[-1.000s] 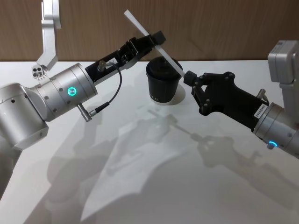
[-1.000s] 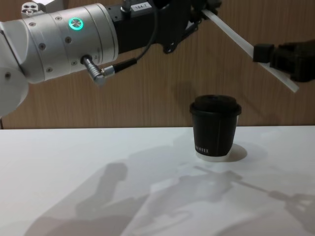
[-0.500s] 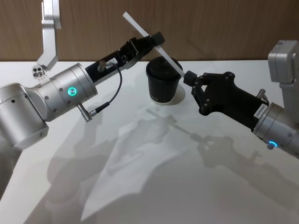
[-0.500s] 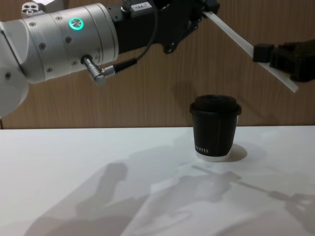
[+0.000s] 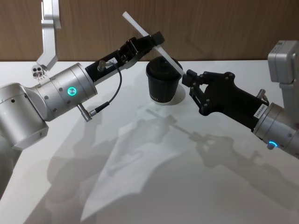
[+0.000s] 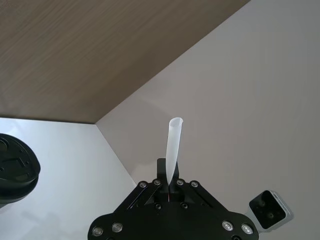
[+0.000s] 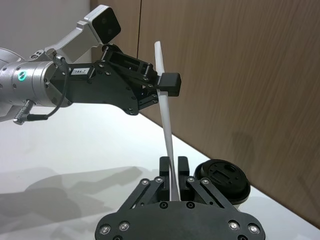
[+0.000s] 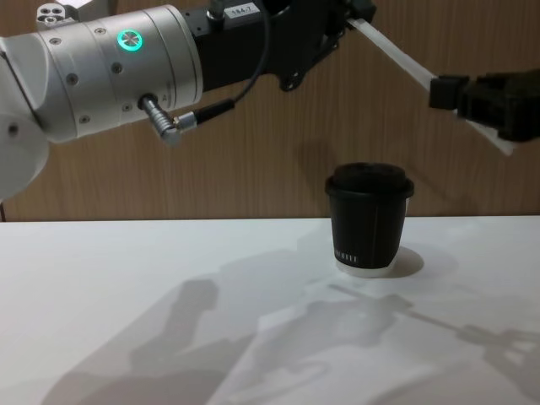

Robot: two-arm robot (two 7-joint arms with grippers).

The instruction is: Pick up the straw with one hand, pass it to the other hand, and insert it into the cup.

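Left gripper [image 5: 152, 39], on the silver wrist with the green ring, is reached out over the far part of the table [image 5: 154, 163]. Its fingers are pressed together on the straw [image 5: 169, 60], a short way below the straw's upper end. The straw is held in the air on a slant, upper end toward the left and lower end toward the right. It is seen crossing above the cup [image 5: 162, 86] in the head view. In the chest view the straw is well clear of the lid.

Cup is stood upright near the far edge of the table, about midway along it, lid on, touched by neither gripper.

Right gripper [image 5: 188, 77], all black, is held just right of the cup and above it. In the right wrist view its fingers are seen slightly open around the straw's lower part, with a gap beside it
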